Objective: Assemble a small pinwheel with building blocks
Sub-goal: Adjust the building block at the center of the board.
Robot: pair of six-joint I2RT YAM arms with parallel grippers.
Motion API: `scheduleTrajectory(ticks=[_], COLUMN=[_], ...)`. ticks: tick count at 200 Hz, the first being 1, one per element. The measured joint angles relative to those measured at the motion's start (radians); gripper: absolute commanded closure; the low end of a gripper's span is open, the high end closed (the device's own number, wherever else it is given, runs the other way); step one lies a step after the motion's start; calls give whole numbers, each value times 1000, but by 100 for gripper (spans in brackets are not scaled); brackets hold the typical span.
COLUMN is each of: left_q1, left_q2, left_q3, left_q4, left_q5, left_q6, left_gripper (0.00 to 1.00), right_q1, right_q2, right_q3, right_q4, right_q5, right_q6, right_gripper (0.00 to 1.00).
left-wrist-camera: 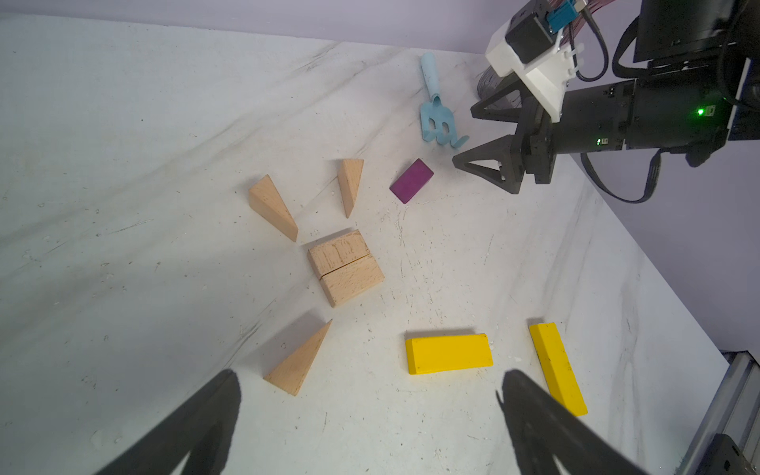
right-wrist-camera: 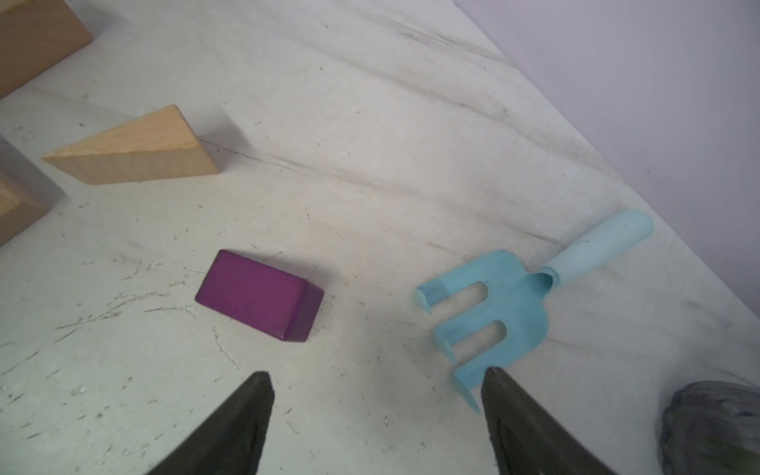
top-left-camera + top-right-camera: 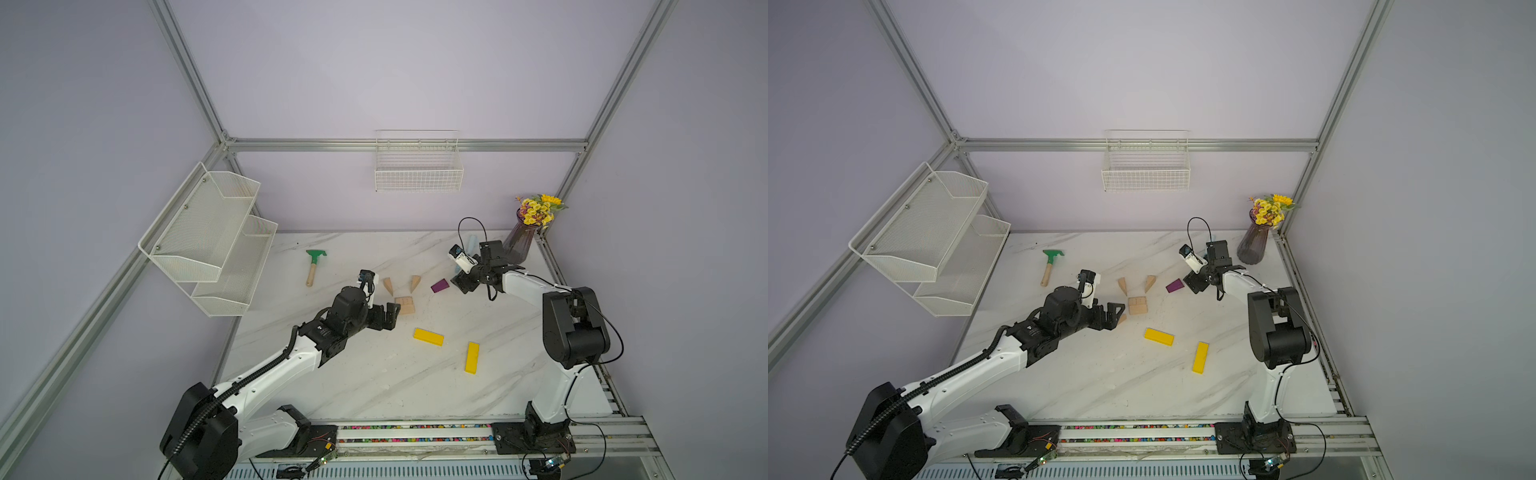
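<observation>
Marble counter [image 3: 374, 386] holds scattered wooden blocks [image 1: 345, 267]; the left pincer [image 1: 370, 374] gapes empty beside them, the right pincer [image 2: 376, 372] gapes empty (purple block [image 2: 259, 296] just ahead).

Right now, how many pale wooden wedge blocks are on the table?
3. Two pale wooden wedges sit beyond the paired rectangular wooden blocks; the third lies by the left gripper, mostly hidden in both top views.

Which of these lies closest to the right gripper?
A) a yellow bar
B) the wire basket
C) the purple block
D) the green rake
C: in the right wrist view the purple block lies just ahead of the right gripper, which is open and empty.
</observation>
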Motion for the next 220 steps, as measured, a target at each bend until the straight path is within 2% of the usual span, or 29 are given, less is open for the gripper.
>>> scheduleTrajectory(ticks=[49, 152, 197, 220], left_q1=[0, 0, 0, 0], left_q2=[0, 4, 4, 4], left_q3=[0, -21, -21, -21], left_q4=[16, 32, 32, 32], left_q5=[16, 32, 34, 34], left_q6=[-18, -36, -37, -42], left_gripper=[0, 0, 0, 0], right_q1=[19, 65, 65, 65], right_q2=[84, 183, 220, 229], right_q3=[46, 109, 149, 154], right_q4=[-29, -32, -31, -34], right_q5=[9, -50, -100, -126], right_q6=[-111, -156, -148, -140], right_gripper=[15, 19, 27, 36])
